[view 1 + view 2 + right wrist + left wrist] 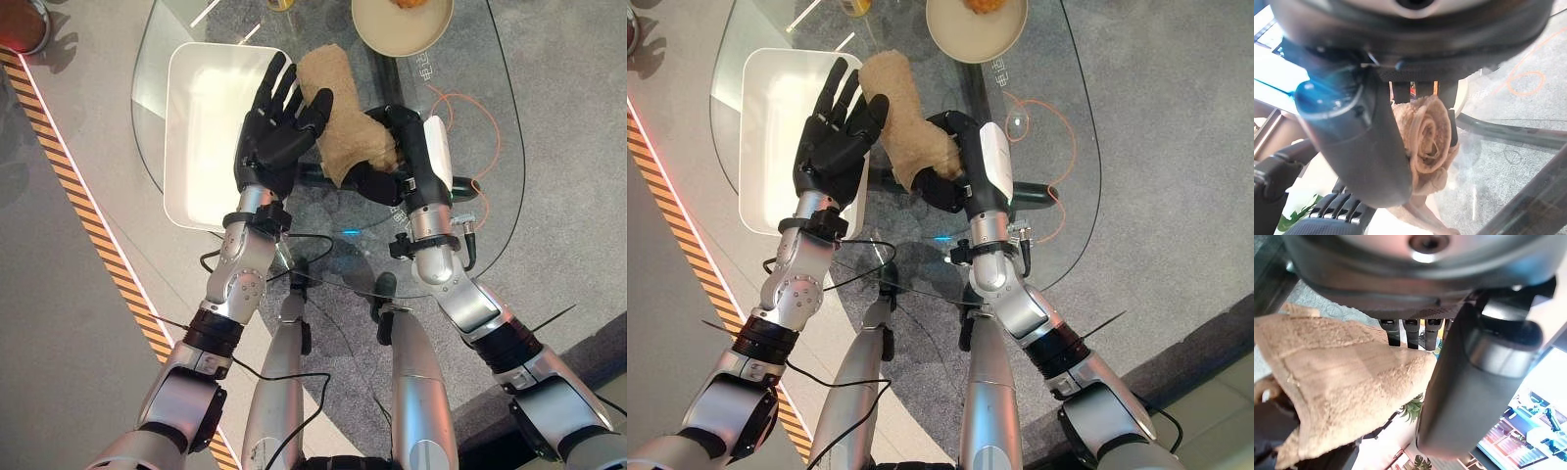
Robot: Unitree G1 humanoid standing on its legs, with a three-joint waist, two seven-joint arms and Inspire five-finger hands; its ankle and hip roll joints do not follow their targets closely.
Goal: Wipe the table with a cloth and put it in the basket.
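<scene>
Right robot hand (397,162) grips the rolled tan cloth (343,113) above the glass tabletop (490,108), fingers curled round it, while the left robot hand (279,122) is spread flat w/ its thumb against the cloth's side. The white basket (191,127) sits just left, by the tabletop's curved edge. A plate (402,29) lies at the far edge; bare glass on the right.

plate (404,37): its far part is cut by the top edge
food on plate: too little visible to tell what
cloth (345,122): lower end is hidden inside the right hand (392,162)
</scene>
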